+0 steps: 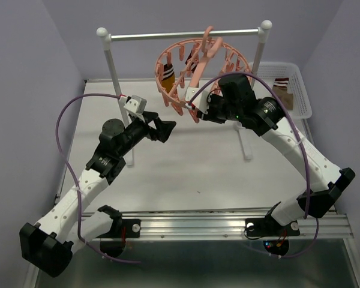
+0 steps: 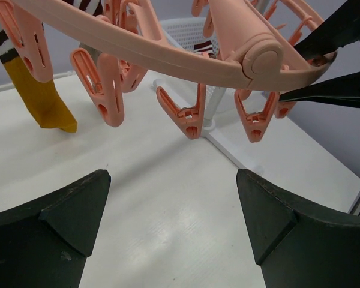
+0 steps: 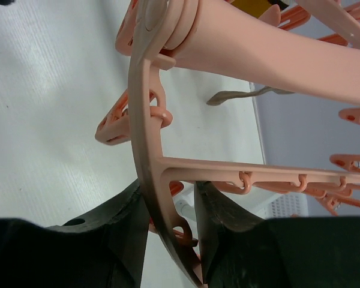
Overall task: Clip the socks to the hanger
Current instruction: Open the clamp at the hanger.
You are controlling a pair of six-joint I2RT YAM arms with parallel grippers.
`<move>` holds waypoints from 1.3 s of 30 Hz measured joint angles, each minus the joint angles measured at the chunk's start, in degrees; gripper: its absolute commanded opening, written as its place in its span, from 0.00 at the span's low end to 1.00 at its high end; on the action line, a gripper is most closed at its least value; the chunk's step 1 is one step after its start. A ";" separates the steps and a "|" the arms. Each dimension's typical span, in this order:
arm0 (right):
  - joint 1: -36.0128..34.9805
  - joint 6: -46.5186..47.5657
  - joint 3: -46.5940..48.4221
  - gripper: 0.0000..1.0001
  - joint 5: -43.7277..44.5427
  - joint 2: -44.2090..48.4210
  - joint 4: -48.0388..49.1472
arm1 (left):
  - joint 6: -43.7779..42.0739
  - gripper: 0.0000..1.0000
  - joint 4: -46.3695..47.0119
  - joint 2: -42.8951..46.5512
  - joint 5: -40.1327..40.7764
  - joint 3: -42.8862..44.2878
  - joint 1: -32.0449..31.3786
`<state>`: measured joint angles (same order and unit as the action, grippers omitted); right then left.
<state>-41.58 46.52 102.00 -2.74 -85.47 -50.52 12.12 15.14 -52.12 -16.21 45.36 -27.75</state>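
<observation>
The salmon-pink hanger (image 1: 195, 63) hangs by its hook from the rail. One sock (image 1: 167, 76), striped cuff and mustard part, hangs clipped at the ring's left side. In the left wrist view the same sock (image 2: 41, 99) dangles from a clip at the top left. A second brown sock (image 1: 284, 91) lies in the white basket. My right gripper (image 1: 202, 111) is shut on the ring's near rim. The right wrist view shows the rim (image 3: 149, 150) running between its fingers. My left gripper (image 1: 166, 128) is open and empty, just below and left of the ring, with the hanger (image 2: 168, 51) above its fingers.
The metal rail (image 1: 186, 36) on white posts spans the back of the table. The white basket (image 1: 302, 90) stands at the far right. Several empty pink clips (image 2: 186, 117) dangle from the ring. A purple cable loops over each arm.
</observation>
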 measured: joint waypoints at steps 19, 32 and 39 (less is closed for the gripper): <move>0.00 -1.53 0.00 0.40 -1.97 0.17 0.87 | 3.23 0.92 9.25 -10.71 2.43 4.76 -1.92; 0.00 -1.95 -0.04 0.40 -3.13 1.46 1.16 | 3.45 0.76 11.85 -13.18 2.51 5.75 -1.92; 0.00 -2.29 -0.04 0.40 -3.69 1.77 1.29 | 3.45 0.74 12.83 -13.33 1.86 5.75 -1.95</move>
<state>-41.58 44.23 101.95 -6.44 -83.70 -49.23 15.57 27.97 -65.45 -14.35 51.11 -29.69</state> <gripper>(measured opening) 0.405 0.746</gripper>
